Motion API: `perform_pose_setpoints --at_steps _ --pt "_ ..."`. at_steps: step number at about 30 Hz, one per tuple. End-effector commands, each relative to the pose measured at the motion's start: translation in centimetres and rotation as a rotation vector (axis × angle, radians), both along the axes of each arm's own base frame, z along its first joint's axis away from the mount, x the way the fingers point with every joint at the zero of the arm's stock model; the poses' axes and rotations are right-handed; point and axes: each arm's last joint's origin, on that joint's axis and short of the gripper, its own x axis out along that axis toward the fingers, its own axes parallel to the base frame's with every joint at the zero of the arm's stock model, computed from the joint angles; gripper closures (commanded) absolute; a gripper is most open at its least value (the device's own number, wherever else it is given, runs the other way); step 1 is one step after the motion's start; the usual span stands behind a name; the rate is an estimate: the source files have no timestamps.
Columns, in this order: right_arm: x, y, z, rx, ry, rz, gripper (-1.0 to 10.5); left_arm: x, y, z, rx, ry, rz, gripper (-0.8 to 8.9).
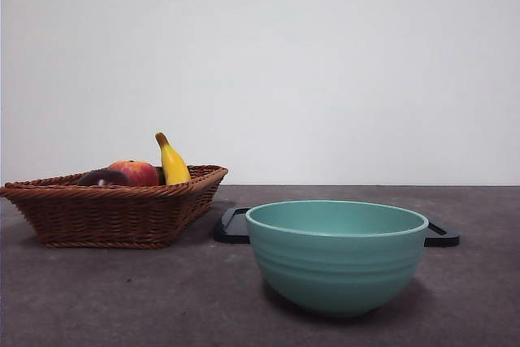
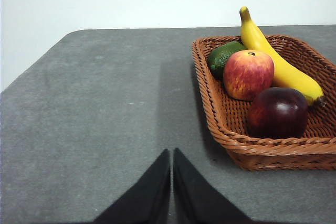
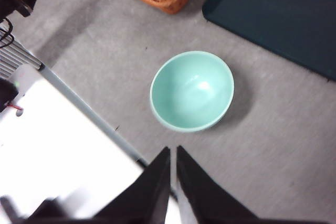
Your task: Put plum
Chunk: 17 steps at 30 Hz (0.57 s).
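The left gripper point(image 2: 171, 182) is being held with its two black jaws pressed together, only a hairline seam being shown between them, and nothing is being gripped or touched. It is being kept above bare grey table point(image 2: 94, 108), with open tabletop ahead of the jaws as far as the far table edge, where the white wall is being met. The wicker basket point(image 2: 231, 140) is being seen ahead of the jaws and off to one side, well apart from the tips, its near woven rim being presented toward them.

The plum point(image 2: 277, 113) is lying inside the basket, in the corner nearest the left jaws, just behind the near rim. It is touching or nearly touching the red-orange fruit point(image 2: 248, 74) beyond it; contact cannot be confirmed from this angle. The banana point(image 2: 278, 61) is being leaned along the basket behind both, and a green fruit point(image 2: 224, 57) is being partly hidden at the far side.

The right gripper point(image 3: 173, 179) is likewise being held closed and empty, high above the table. The teal bowl point(image 3: 192, 91) is standing ahead of its tips, upright and empty, with clear grey surface around it. A dark mat point(image 3: 278, 19) is lying beyond the bowl, and the table's front edge is running close beside the jaws.

In the front view, neither arm is being shown; the bowl is standing in front of the mat, apart from the basket.
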Motion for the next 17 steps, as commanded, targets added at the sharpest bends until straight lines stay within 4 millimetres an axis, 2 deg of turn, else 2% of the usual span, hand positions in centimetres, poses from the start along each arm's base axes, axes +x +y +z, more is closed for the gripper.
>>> perform_pose_setpoints --at_steps 1,5,8,12,17 --pt "0.7 -0.5 0.9 -0.003 -0.161 -0.018 9.3 0.1 0.0 -0.8 -0.006 0.027 0.005 8.07" --pt "1.4 -1.8 1.4 0.049 -0.394 -0.166 9.3 0.1 0.0 -0.8 -0.006 0.027 0.005 8.07" --pt "1.6 -3.0 0.6 0.064 -0.537 -0.3 9.3 0.1 0.0 -0.8 -0.006 0.027 0.005 8.07" --pt "1.6 -4.2 -2.2 0.025 -0.663 -0.47 9.3 0.1 0.0 -0.8 -0.006 0.027 0.005 8.07" --pt "1.6 -5.1 -6.4 -0.003 -0.773 -0.593 9.3 0.1 0.0 -0.8 -0.006 0.027 0.005 8.07"
